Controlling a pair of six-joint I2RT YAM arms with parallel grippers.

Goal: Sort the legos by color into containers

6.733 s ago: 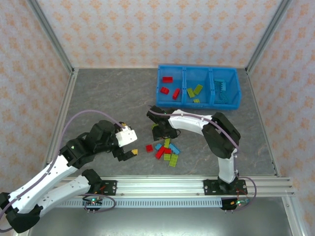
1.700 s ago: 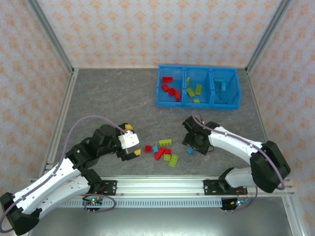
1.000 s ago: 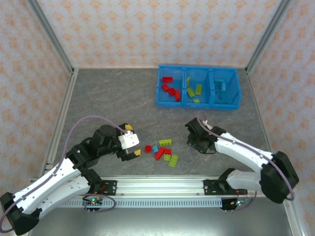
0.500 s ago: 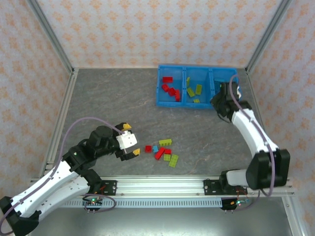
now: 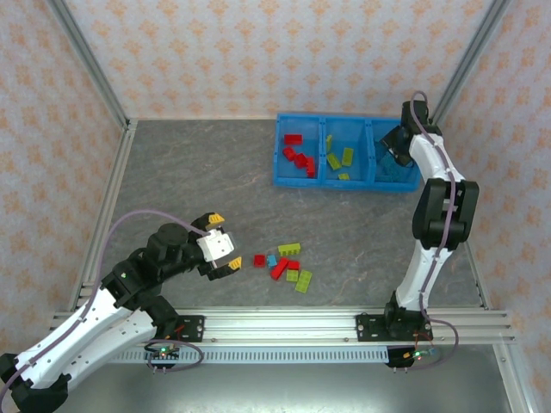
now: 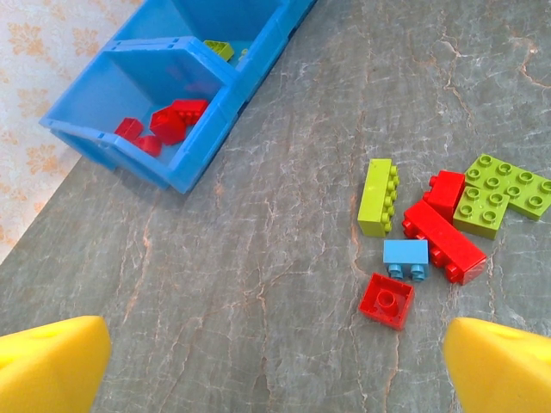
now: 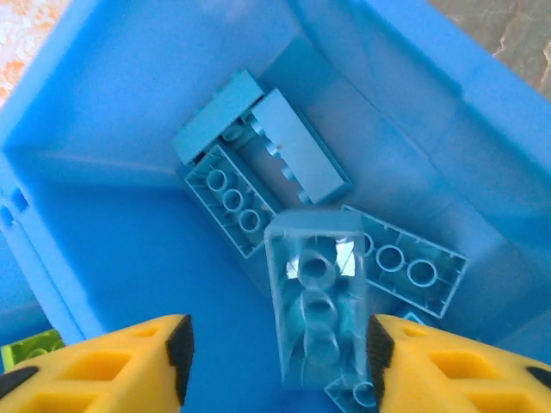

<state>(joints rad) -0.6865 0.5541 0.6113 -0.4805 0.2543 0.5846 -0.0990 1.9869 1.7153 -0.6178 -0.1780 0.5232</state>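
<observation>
Nearest you, the left tool hangs high over the surface with its yellow fingertips spread as wide as they go and nothing between them. Just beyond it lies what is left to sort, a small cluster of loose legos. From the left wrist view you can count a red square brick, a small light-blue brick touching a long red brick, a short red brick, a yellow-green brick on its side, and two yellow-green plates pressed together. That makes about seven pieces to move, with red and yellow-green making up most of them. Well beyond the cluster, at the far side of the surface, sits the blue bin. Its left compartment holds red bricks, its middle compartment holds yellow-green ones, and its right compartment holds light-blue ones, with no stray colours visible. The right tool is reached out over that right compartment. Its fingers stand partly apart, and a light-blue two-by-four brick tilts between them. The brick is clear of one finger, so it looks loose and not gripped, and it sits right above the other light-blue bricks already there. You are likely past the halfway mark.
</observation>
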